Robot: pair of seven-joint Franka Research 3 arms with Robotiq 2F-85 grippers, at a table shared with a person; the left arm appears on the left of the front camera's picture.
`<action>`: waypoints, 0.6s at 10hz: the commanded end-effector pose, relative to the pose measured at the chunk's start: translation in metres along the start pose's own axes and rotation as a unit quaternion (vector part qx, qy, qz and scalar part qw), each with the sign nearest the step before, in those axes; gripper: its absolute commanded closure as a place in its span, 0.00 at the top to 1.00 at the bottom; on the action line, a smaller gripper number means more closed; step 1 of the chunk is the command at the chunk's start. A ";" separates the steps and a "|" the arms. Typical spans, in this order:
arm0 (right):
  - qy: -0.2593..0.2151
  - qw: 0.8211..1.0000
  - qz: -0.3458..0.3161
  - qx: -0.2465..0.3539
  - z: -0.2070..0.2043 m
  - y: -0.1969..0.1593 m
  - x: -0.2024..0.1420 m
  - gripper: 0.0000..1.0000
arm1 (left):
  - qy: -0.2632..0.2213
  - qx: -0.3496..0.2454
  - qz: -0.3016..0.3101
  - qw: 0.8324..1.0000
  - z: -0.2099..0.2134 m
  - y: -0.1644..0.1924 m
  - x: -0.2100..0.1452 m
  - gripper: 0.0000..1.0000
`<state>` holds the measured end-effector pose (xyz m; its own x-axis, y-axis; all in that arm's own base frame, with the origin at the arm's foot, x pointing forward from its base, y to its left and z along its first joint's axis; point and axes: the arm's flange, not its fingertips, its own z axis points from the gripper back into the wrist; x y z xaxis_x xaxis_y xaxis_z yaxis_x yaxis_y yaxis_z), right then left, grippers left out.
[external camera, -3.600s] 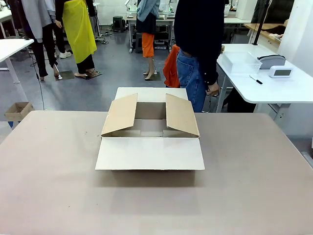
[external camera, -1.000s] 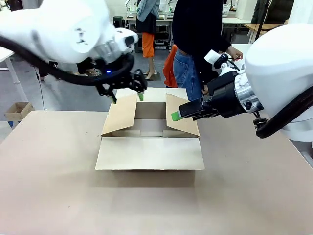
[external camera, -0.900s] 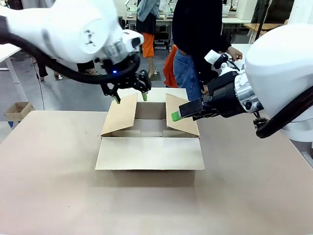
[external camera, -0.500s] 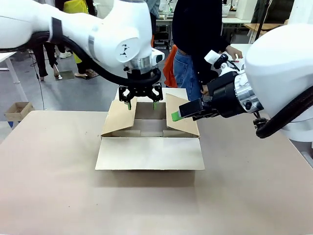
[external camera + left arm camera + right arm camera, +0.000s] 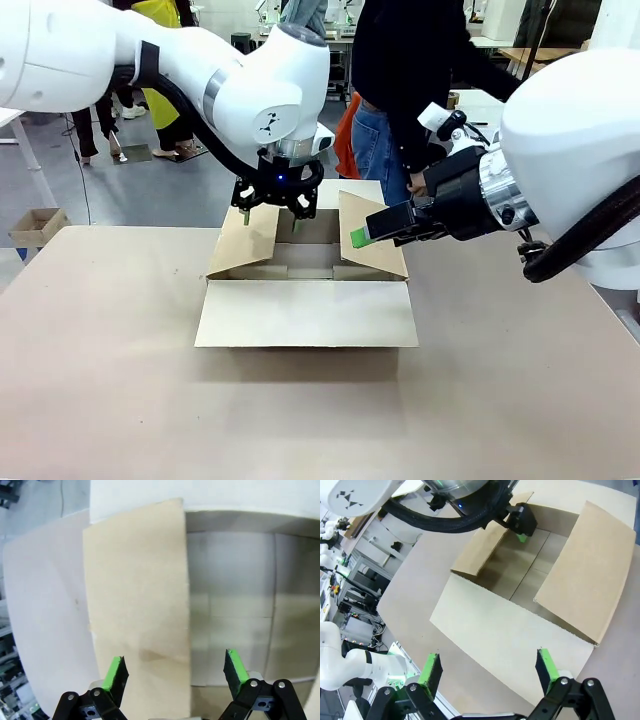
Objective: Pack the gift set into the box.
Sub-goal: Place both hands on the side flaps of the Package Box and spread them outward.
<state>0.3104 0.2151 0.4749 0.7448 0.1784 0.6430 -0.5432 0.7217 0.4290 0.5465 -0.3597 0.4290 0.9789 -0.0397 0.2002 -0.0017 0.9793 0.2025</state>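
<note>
Four flaps stand open on the box (image 5: 308,268), which sits mid-desk (image 5: 110,380), toward the far edge. Its near flap (image 5: 306,312) lies flat toward you and the far flap (image 5: 330,187) flat away. The left flap (image 5: 248,238) and right flap (image 5: 372,236) lean up and inward, narrowing the mouth between them.

Your left gripper (image 5: 270,215) hangs over the left flap's top edge, jaws spread wide. In its wrist view one finger (image 5: 116,672) is over the flap's face and the other over the shadowed inside, with the flap's inner edge running between them. You cannot tell whether either pad touches cardboard.

Your right gripper (image 5: 362,236) hovers just beside the right flap's upper edge, also wide apart and holding nothing. Its wrist view looks down over the box's near right corner.

You have broad open desk in front of the near flap and off both sides. Behind the far flap it is tighter: a person (image 5: 400,80) stands there, close to your right arm and partly covered by it.

From the front, the side flaps hide much of the box floor. One green pad of the right gripper is plain there; the other is lost against the black body.
</note>
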 end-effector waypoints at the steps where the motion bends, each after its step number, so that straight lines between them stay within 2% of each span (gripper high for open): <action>1: -0.001 1.000 -0.006 -0.007 -0.001 0.002 -0.001 1.00 | -0.004 0.039 -0.049 0.998 -0.012 0.008 -0.002 1.00; 3: -0.001 1.000 -0.006 -0.007 -0.001 0.002 -0.001 1.00 | -0.005 0.046 -0.073 0.996 -0.020 0.019 -0.005 1.00; 6: -0.001 1.000 -0.006 -0.007 -0.001 0.002 -0.001 1.00 | -0.013 0.051 -0.075 0.996 -0.018 0.029 -0.008 1.00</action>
<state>0.3104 0.2151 0.4749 0.7448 0.1785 0.6430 -0.5433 0.7217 0.4290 0.5493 -0.3405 0.4135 0.9721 -0.1716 0.1602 0.1161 0.9444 0.3076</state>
